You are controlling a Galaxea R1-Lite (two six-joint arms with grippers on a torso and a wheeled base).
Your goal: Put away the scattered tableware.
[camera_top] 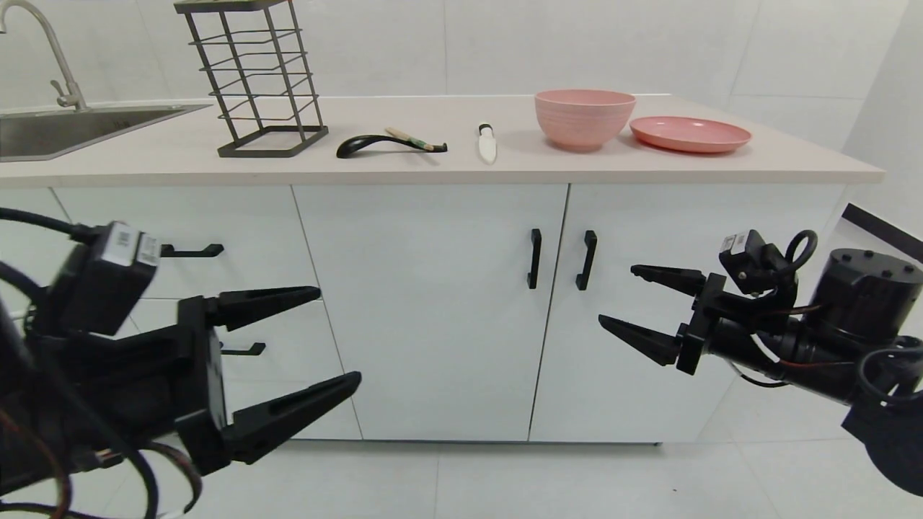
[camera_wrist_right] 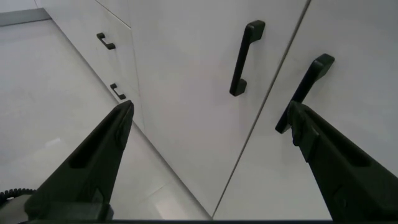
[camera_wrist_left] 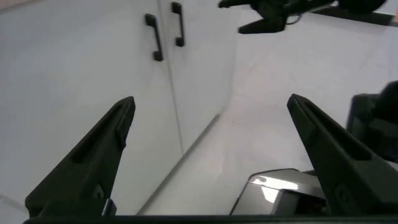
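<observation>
The pink bowl [camera_top: 584, 117] and plate [camera_top: 690, 133] sit side by side on the worktop [camera_top: 404, 169]. You can expect them to be light, stiff and slick, so take each by its rim. Pinch the black spoon [camera_top: 389, 145] and small white knife [camera_top: 487, 142] mid-handle. Your left hand [camera_top: 337, 335] and right hand [camera_top: 616, 295] hang below, fingers apart, empty.
</observation>
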